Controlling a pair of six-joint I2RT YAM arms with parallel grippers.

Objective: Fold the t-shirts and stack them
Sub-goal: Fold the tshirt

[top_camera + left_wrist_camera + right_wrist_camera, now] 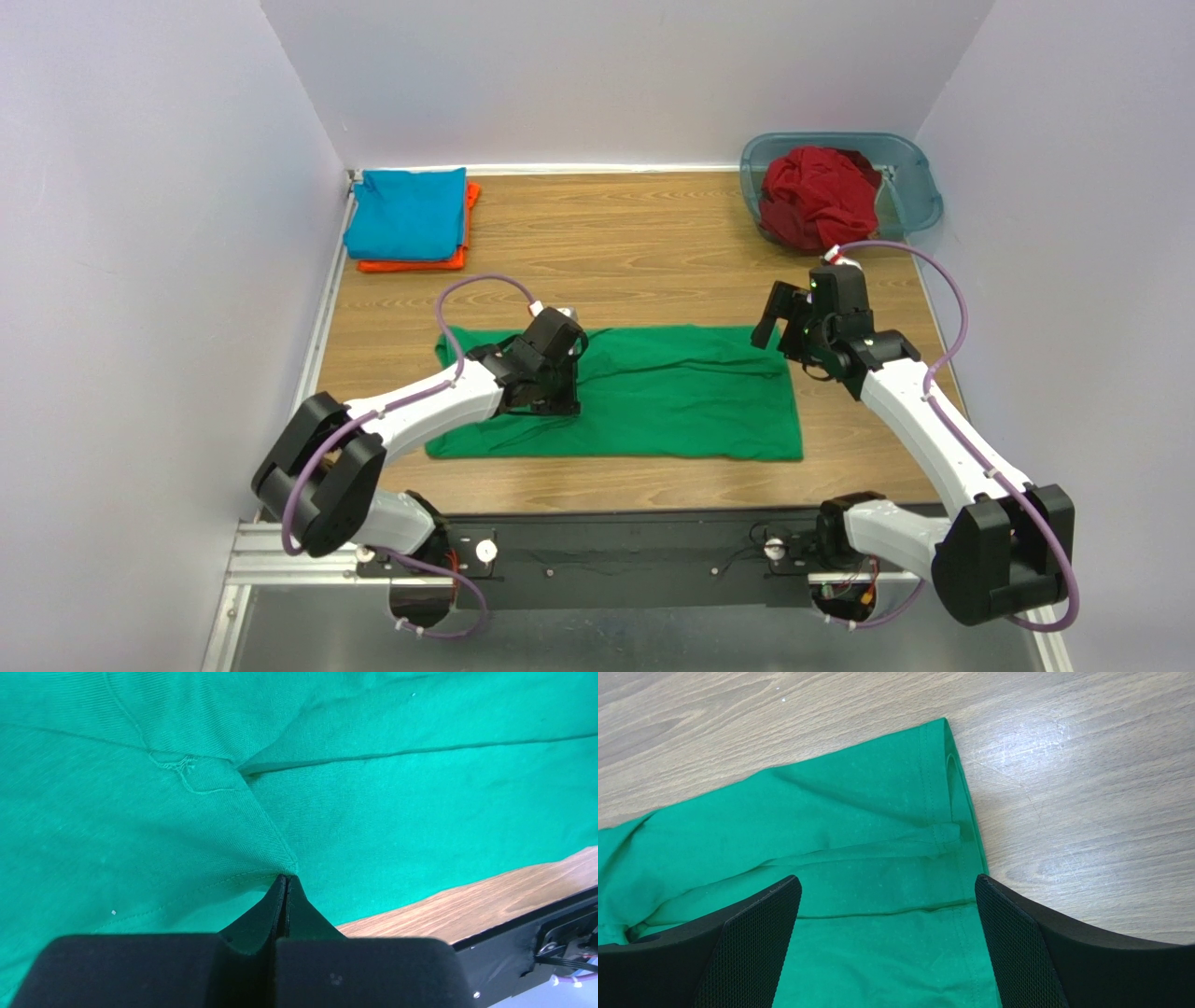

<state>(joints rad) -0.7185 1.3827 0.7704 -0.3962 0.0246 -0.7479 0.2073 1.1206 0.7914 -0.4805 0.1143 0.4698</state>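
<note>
Jaws on the left gripper (284,880) are pinched shut on a fold of the green t-shirt (687,399), spread out on the table (631,238). The right gripper (884,885) hangs wide apart over its hem corner. Looks like the fold's already well under way, so next the right needs to drop and grab that corner.

Green t-shirt (386,812) at the left gripper (284,882) tips: matt fine-knit cloth, stitched hems; right gripper (887,880) fingers matt black, with mesh-textured pads (749,952); table (1074,812) beyond them is smooth wood-grain, faintly glossy.
</note>
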